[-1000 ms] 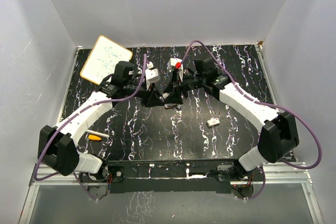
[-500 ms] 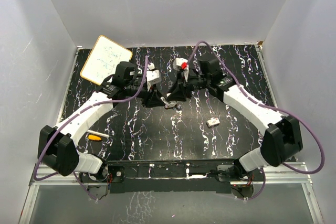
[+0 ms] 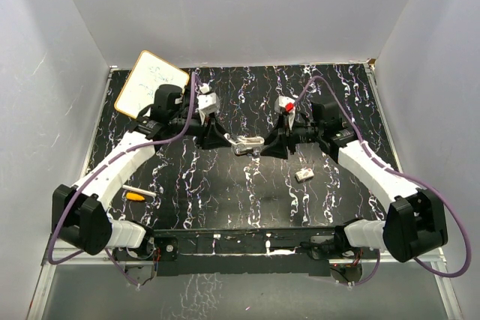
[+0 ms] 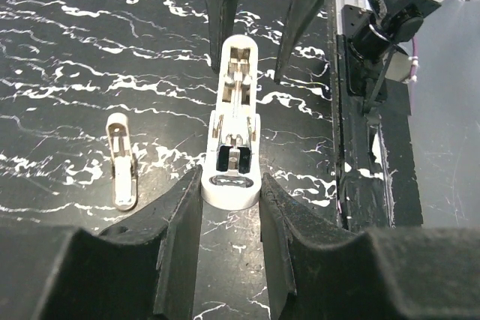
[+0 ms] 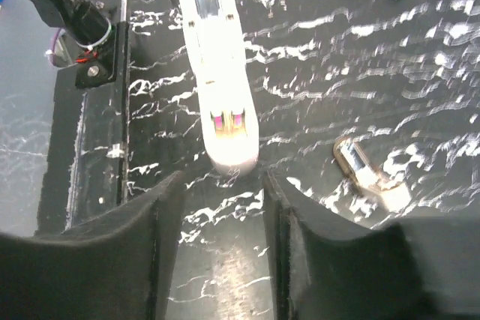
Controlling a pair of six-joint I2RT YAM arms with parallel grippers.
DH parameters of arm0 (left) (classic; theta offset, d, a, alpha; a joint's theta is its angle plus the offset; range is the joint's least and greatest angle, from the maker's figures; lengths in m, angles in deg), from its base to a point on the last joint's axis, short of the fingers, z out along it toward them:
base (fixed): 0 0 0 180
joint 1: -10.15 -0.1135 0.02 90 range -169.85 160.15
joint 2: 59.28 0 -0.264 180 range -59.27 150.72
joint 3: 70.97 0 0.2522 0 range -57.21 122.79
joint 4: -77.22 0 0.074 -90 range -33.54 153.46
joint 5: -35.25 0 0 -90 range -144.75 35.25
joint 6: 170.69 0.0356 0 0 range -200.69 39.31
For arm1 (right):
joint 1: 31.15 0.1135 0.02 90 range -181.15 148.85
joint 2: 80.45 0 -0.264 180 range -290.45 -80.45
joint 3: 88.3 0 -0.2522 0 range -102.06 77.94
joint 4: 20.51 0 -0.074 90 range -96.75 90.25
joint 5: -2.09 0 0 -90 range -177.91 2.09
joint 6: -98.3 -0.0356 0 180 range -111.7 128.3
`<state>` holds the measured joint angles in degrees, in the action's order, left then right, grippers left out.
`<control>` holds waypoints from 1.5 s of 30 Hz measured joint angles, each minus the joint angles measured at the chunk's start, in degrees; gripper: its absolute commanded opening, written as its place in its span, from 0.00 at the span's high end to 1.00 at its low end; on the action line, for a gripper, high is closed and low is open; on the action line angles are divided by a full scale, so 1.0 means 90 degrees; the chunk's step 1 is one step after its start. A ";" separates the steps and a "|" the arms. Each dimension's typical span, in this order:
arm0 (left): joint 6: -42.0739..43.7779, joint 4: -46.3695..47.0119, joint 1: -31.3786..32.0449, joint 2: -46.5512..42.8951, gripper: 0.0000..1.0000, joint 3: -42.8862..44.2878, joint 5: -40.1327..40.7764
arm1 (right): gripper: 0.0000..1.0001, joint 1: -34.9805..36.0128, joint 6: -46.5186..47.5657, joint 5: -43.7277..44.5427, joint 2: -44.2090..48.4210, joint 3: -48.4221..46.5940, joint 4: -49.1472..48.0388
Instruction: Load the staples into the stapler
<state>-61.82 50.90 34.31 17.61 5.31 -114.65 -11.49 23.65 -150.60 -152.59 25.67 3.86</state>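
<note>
The stapler (image 4: 234,125) is appearing lifted off the table (image 3: 187,185) near its middle, stretching between the two arms with its metal channel facing the left wrist camera. The left gripper (image 4: 231,183) is clamping the rounded end, fingers pressing both sides. The right gripper (image 5: 223,179) is standing partly open and holding nothing, with the stapler's other end sitting just at its fingertips and gaps showing either side. The staple box (image 3: 304,174) is lying on the table near the right arm, apart from both grippers. This is looking like preparation, with the stapler being presented and the staples not yet fetched. Next, the right gripper is probably needing to reach the box and pinch one thin strip squarely.
</note>
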 measured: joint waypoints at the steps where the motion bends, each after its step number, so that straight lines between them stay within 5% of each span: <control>1: -0.0032 0.0015 -0.0049 -0.0019 1.00 -0.0010 0.0010 | 0.33 -0.0046 0.0066 0.0015 -0.0032 0.0100 0.0107; 5: 0.0000 0.0046 -0.0233 -0.0073 1.00 -0.0092 0.0107 | 0.21 -0.0158 0.0376 0.0262 -0.0265 0.0107 0.0702; 16: 0.1103 0.0289 -0.0036 0.0182 1.00 -0.0879 0.0935 | 0.17 -0.0204 0.0925 0.1537 0.0277 -0.0430 0.1328; 29: 0.0738 0.3725 0.0976 0.1591 1.00 -0.2577 0.1705 | 0.15 -0.1722 0.0750 0.2244 0.1744 0.0325 0.1345; 36: 0.0226 0.5379 0.1020 0.2169 0.90 -0.3026 0.1916 | 0.16 -0.1829 0.1197 0.2475 0.1698 0.0415 0.1739; 45: -0.0104 0.6569 0.1022 0.2569 0.53 -0.3366 0.1940 | 0.16 -0.1829 0.2125 0.2834 0.1341 0.0415 0.2550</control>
<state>-62.76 110.03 43.51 40.73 -24.98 -97.18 -27.95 42.78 -125.10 -140.52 29.40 26.81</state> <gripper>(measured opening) 0.368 0.840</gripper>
